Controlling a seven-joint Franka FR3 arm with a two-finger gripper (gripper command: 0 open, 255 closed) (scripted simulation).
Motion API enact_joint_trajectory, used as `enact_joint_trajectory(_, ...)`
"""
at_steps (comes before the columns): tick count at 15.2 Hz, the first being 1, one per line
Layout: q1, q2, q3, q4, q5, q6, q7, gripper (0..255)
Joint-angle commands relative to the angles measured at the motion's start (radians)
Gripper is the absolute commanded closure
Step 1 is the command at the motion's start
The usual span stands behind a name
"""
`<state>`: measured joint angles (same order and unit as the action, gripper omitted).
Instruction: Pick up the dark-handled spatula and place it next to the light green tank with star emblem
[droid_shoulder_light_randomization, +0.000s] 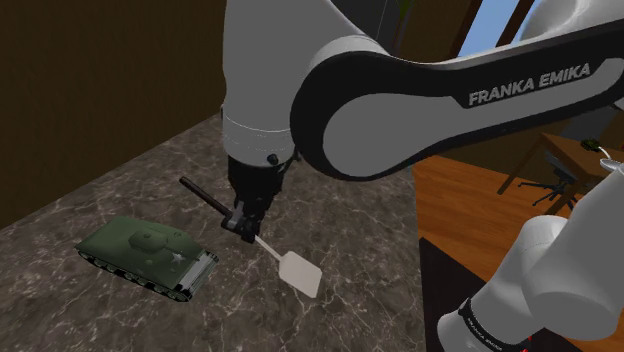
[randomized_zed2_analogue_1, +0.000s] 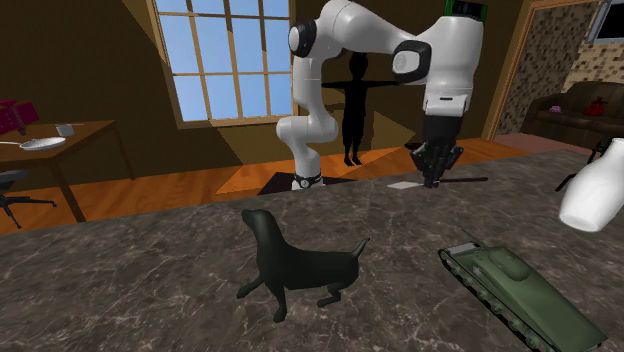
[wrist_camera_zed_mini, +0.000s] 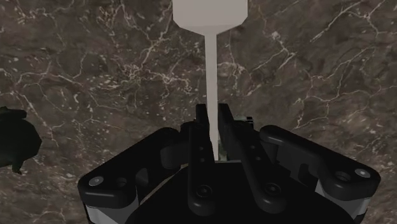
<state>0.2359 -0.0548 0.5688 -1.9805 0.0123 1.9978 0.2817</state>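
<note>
Since the claw (wrist_camera_zed_mini: 211, 114) is pinched narrow on the thin pale shaft of the spatula (wrist_camera_zed_mini: 210, 63), just where it meets the dark handle, the grasp looks made. In the shoulder view the claw (droid_shoulder_light_randomization: 243, 228) sits at the centre of the frame, with the spatula (droid_shoulder_light_randomization: 266, 246) slanting from its dark handle at upper left to its white blade at lower right, low over the marbled worktop (droid_shoulder_light_randomization: 120, 190). Whether the blade has cleared the surface I cannot tell. The green tank (droid_shoulder_light_randomization: 145, 252) lies in the lower left of that frame, near the spatula but apart from it. In the second exterior view the tank (randomized_zed2_analogue_1: 515, 290) is at lower right. By my reading, the carry towards the tank and the release beside it are left to do.
</note>
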Motion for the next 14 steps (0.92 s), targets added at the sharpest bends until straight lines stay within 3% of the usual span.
enact_joint_trajectory(1, 0.002, 0.007, 0.002, -0.023, -0.004, 0.029, 0.006, 255)
enact_joint_trajectory(14, 0.006, 0.073, 0.009, -0.137, -0.048, 0.198, 0.039, 255)
